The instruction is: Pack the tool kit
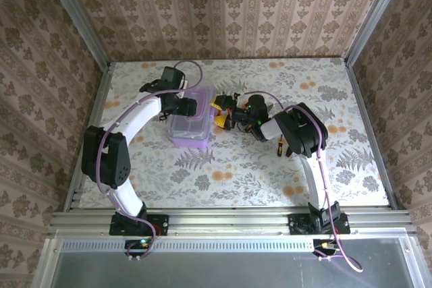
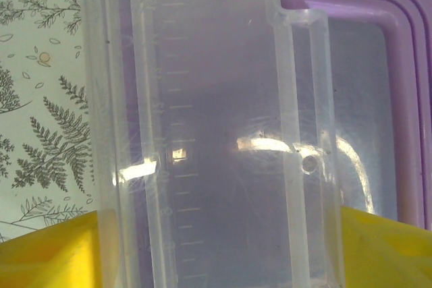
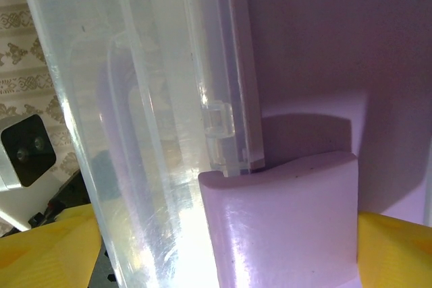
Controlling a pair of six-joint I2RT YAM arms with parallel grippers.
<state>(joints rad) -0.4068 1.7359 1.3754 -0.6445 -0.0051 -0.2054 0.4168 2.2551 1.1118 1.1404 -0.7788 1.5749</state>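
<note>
Floral surface (image 1: 270, 180) in a wallpapered booth, lilac case (image 1: 190, 126) near its centre. Left jaws bracket the clear lid (image 2: 216, 99), probably steadying it; grip cannot be told. Right jaws, apart, straddle the purple latch (image 3: 283, 220), apparently to snap it open

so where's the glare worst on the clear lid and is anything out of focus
Left wrist: curved white glare streaks cross the clear lid, its tick marks still visible, and the fern-print table is sharp. Right wrist: a blown-out white patch low on the lid, and a hard shadow above the purple latch. Top external: flat, even light, with no strong glare on the case.
</note>
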